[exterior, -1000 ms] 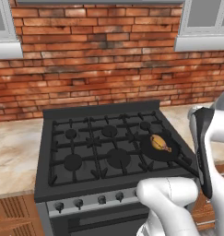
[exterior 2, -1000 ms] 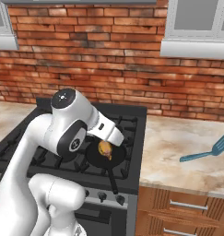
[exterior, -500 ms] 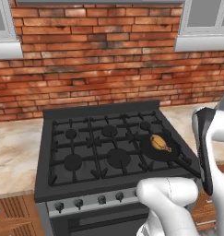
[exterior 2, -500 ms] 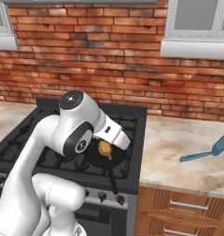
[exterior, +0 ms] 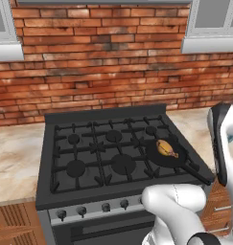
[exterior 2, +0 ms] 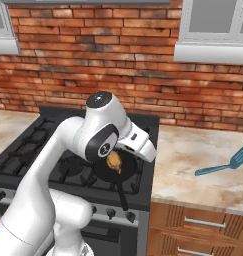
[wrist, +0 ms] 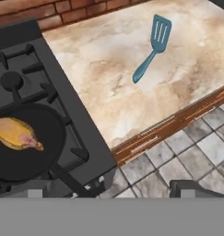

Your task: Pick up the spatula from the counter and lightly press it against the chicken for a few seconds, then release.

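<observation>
Well apart from end effector (wrist: 114,190), spatula (wrist: 152,44) on counter (wrist: 109,78).

Glossy white rounded arm (exterior 2: 48,175), dark joint caps (exterior 2: 101,145)

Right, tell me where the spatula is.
The spatula lies flat on the counter right of the stove, near the right edge of the right base view, well apart from the pan holding the chicken.

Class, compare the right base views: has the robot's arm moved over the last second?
Yes. Its elbow has shifted a little to the right over the stove, toward the counter where the spatula lies.
</observation>
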